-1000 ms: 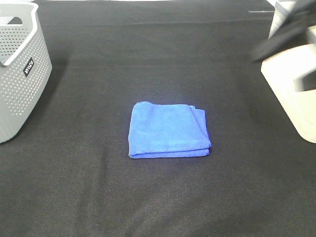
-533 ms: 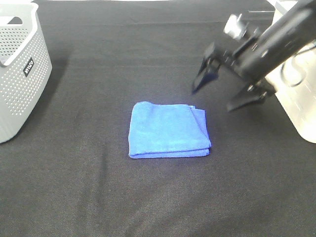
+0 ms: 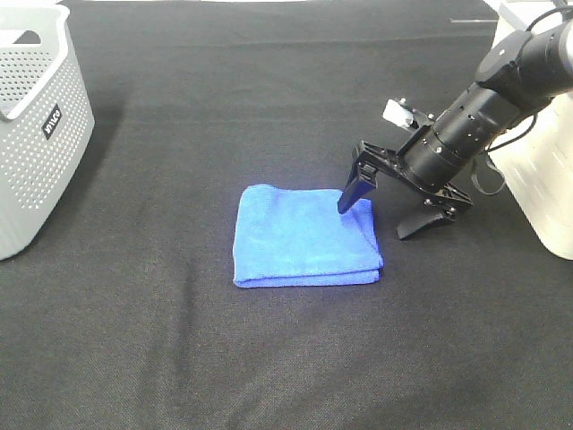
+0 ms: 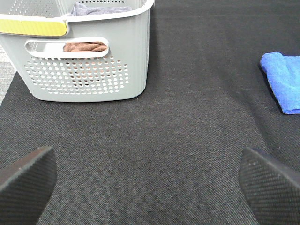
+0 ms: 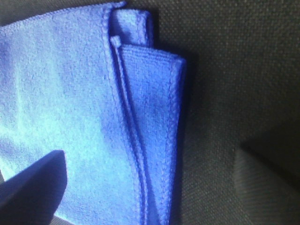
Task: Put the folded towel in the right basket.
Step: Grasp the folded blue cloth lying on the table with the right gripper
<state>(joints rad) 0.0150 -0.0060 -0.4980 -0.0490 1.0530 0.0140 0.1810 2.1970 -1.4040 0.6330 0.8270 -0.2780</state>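
Black table cloth (image 3: 269, 358), seen from the high camera, bears all objects. A perforated grey basket (image 3: 36, 134) stands at the left edge and a cream basket (image 3: 546, 197) at the right edge, only partly in frame. The right arm (image 3: 501, 90) reaches from the cream basket toward the centre.

The folded blue towel (image 3: 304, 237) lies flat at the centre, well apart from both baskets. It is near-square, slightly wider left to right, with its stacked loose edges facing right.

The right gripper (image 3: 376, 220) is spread wide and grips nothing. Its jaws straddle the towel's right edge: one finger (image 3: 351, 195) over the far right corner, the other (image 3: 421, 226) over bare cloth. Contact cannot be judged.

The left gripper (image 4: 147, 187) hangs over bare cloth, wide apart and empty.
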